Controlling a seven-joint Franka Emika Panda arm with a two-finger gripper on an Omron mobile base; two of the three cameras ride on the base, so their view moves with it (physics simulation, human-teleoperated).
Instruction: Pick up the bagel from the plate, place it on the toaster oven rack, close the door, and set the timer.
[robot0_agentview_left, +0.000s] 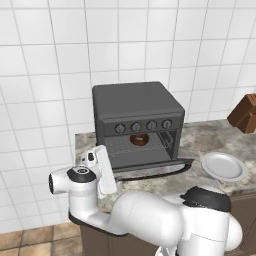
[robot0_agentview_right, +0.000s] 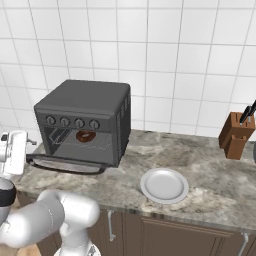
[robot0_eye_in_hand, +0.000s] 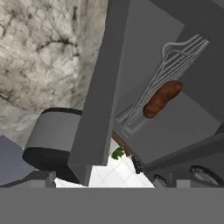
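Glossy white arm (robot0_agentview_left: 150, 217) throughout, built of fat rounded segments like swollen tubes. Dark grey-black caps and rings at the joints, one on the near right dome, another topping the left elbow. Flat white hand (robot0_agentview_left: 102, 170) with small dark fittings on its side. No cables or markings visible.

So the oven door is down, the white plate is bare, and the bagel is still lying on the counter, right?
Not quite: the bagel is on the toaster oven rack, as the left base view shows. The door is down and the plate is bare.
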